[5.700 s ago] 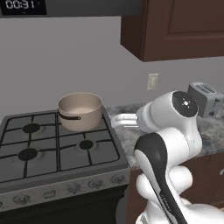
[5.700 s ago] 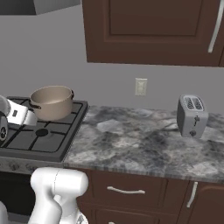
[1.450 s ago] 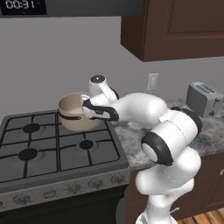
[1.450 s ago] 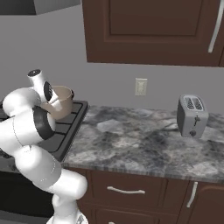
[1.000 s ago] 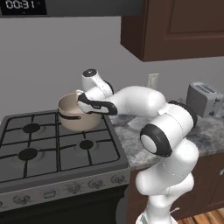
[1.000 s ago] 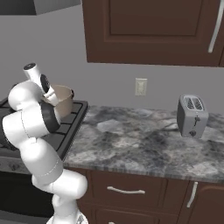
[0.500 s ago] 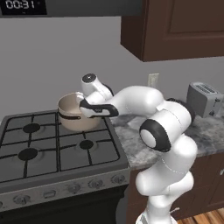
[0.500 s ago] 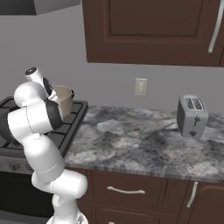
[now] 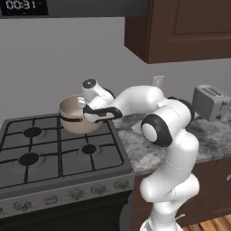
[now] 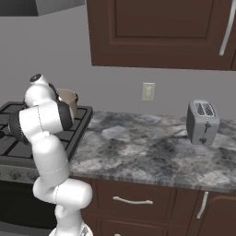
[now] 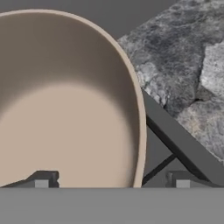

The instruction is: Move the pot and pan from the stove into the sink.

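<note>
Grey wall and dark cupboards sit behind the stove (image 9: 54, 149) and the speckled counter (image 10: 152, 147). On the stove's back right burner stands the pot (image 9: 76, 115), right by the counter edge. The gripper (image 11: 109, 180) is open wide over the pot's rim, one finger (image 11: 41, 179) inside the pot and the other outside. A toaster (image 10: 203, 120) stands far off on the counter.

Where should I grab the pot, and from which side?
Grip the pot's thin upright wall at its counter-side rim, coming down from above. The open gripper already straddles it there, one fingertip inside and one outside over the stove.
</note>
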